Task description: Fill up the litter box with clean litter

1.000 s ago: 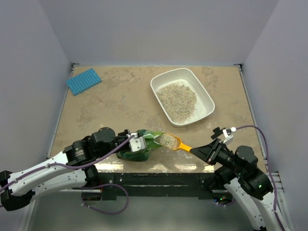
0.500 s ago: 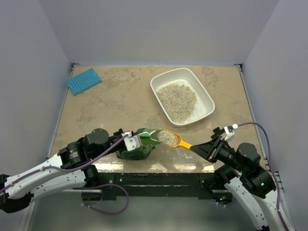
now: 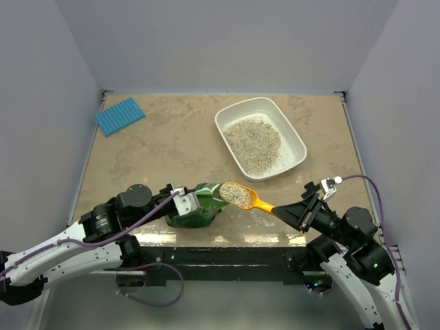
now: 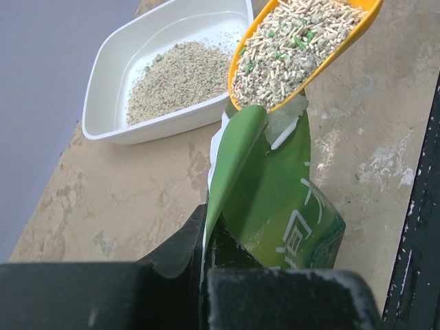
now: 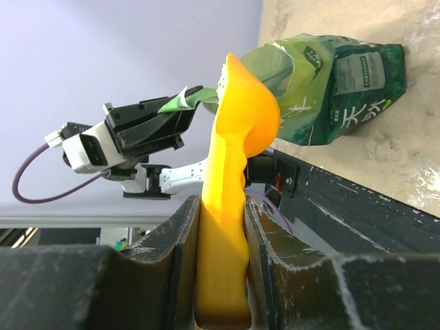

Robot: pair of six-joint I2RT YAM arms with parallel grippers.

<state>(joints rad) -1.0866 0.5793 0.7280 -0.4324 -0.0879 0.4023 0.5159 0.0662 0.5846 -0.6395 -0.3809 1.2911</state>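
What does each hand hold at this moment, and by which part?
The right hand grips the orange scoop by the end of its handle. The left hand pinches the green bag by the open flap at its top edge.

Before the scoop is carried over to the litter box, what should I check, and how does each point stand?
1. Grip: the right gripper is shut on the handle of the orange scoop: ok.
2. Load: the scoop is heaped with litter: ok.
3. Clearance: the scoop sits right at the mouth of the green bag; whether they touch: cannot tell.
4. Bag steady: the left gripper clamps the bag's opened lip and the bag stands upright: ok.
5. Target: the litter box is open and partly filled, and nothing stands between it and the scoop: ok.
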